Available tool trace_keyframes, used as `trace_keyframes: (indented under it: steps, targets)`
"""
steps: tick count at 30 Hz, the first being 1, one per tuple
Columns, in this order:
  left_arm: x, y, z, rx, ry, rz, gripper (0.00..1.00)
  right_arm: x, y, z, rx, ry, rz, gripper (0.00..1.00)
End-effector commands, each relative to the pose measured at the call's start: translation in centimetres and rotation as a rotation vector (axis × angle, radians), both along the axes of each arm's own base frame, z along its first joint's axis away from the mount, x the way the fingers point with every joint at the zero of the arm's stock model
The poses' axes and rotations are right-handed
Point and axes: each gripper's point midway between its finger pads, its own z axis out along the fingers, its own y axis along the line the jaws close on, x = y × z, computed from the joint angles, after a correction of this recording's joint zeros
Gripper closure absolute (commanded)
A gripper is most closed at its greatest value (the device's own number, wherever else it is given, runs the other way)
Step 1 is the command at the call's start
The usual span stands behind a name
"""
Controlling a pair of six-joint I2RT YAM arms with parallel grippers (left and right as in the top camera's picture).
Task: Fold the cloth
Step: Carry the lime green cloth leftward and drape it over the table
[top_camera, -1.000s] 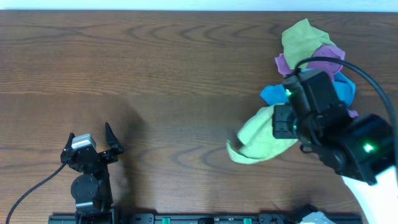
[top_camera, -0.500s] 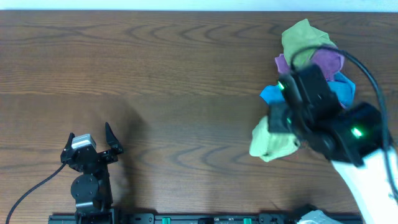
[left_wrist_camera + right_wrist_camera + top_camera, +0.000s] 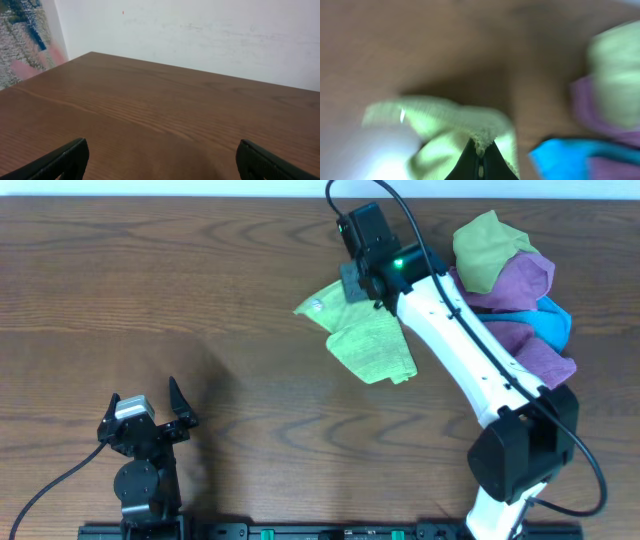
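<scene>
A light green cloth [image 3: 368, 340] hangs from my right gripper [image 3: 352, 282] over the back middle of the table, spread below it. In the blurred right wrist view the gripper [image 3: 481, 152] is shut on an edge of that green cloth [image 3: 450, 130]. My left gripper [image 3: 150, 418] is open and empty near the front left edge; in the left wrist view [image 3: 160, 162] only bare table lies between its fingers.
A pile of cloths at the back right: yellow-green [image 3: 488, 248], purple [image 3: 520, 310] and blue [image 3: 552, 322]. The same pile shows at the right of the right wrist view [image 3: 580, 155]. A white wall [image 3: 200, 35] stands behind the table.
My right arm has swung from the front right up to the back middle, carrying the green cloth left and away from the pile; the cloth has opened out. The left arm has not moved.
</scene>
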Motion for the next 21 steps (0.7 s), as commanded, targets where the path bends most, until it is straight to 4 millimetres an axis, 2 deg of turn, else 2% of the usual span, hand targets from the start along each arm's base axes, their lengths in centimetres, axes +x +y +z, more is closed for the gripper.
trace_keyframes:
  steps: [1, 3, 6, 8, 9, 10, 12, 14, 16, 18, 19, 20, 21]
  targets:
    - [-0.3, 0.7, -1.9, 0.014, 0.067, 0.037, 0.05, 2.9, -6.3, 7.2, -0.218, -0.243, -0.177, 0.98]
    - [-0.3, 0.7, -1.9, 0.014, 0.068, 0.037, 0.04, 4.0, -8.2, 8.7, -0.262, -0.303, -0.218, 0.98]
    - [-0.3, 0.7, -1.9, 0.014, 0.068, 0.037, 0.05, 5.0, -9.9, 9.5, -0.271, -0.340, -0.246, 0.98]
    - [-0.3, 0.7, -1.9, 0.014, 0.067, 0.037, 0.05, 5.1, -9.8, 9.4, -0.255, -0.334, -0.235, 0.98]
    - [-0.3, 0.7, -1.9, 0.014, 0.068, 0.037, 0.05, 5.1, -8.8, 8.9, -0.231, -0.312, -0.189, 0.98]
    - [-0.3, 0.7, -1.9, 0.014, 0.068, 0.037, 0.04, 4.9, -6.6, 7.9, -0.187, -0.269, -0.082, 0.99]
    - [-0.3, 0.7, -1.9, 0.014, 0.067, 0.037, 0.04, 3.4, -0.8, 6.0, -0.073, -0.175, 0.171, 0.99]
    - [-0.3, 0.7, -1.9, 0.014, 0.067, 0.037, 0.05, 0.0, 5.8, 4.5, 0.065, -0.072, 0.455, 0.99]
    - [-0.3, 0.7, -1.9, 0.014, 0.068, 0.037, 0.05, -3.7, 10.1, 3.7, 0.135, 0.011, 0.653, 0.99]
    - [-0.3, 0.7, -1.9, 0.014, 0.068, 0.037, 0.05, -7.5, 12.5, 2.6, 0.122, 0.095, 0.821, 0.98]
    - [-0.3, 0.7, -1.9, 0.014, 0.068, 0.037, 0.05, -9.0, 12.7, 1.9, 0.080, 0.137, 0.858, 0.26]
    - [-0.3, 0.7, -1.9, 0.014, 0.068, 0.037, 0.05, -9.7, 12.2, 1.3, 0.032, 0.167, 0.867, 0.01]
    - [-0.3, 0.7, -1.9, 0.014, 0.068, 0.037, 0.05, -9.9, 11.6, 0.9, -0.016, 0.187, 0.850, 0.01]
